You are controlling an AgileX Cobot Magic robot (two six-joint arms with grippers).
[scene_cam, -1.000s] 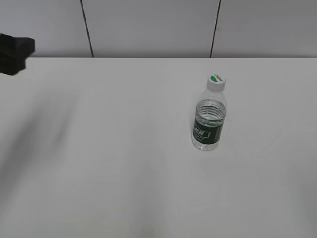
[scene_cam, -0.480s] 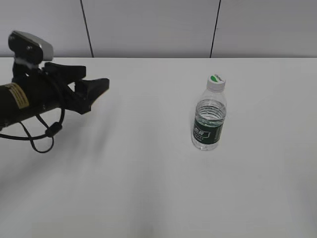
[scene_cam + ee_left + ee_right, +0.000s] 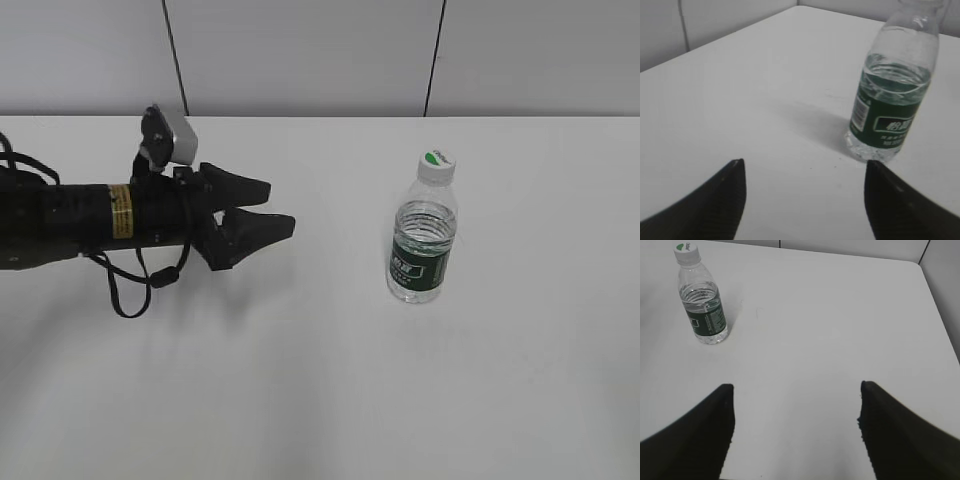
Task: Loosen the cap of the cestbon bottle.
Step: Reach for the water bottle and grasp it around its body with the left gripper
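Observation:
The cestbon bottle stands upright on the white table, right of centre, clear with a dark green label. Its white cap with a green mark is screwed on top. The bottle also shows in the left wrist view, where the cap is cut off by the top edge, and in the right wrist view with the cap. My left gripper is open and empty, left of the bottle and apart from it, fingers pointing at it; it also shows in its wrist view. My right gripper is open and empty, out of the exterior view.
The white table ends at a grey panelled wall at the back. In the right wrist view the table's right edge runs along a grey wall. The left arm's black cable hangs under the arm.
My left arm has come in from the left edge and moved right toward the bottle, jaws open. The bottle has not moved.

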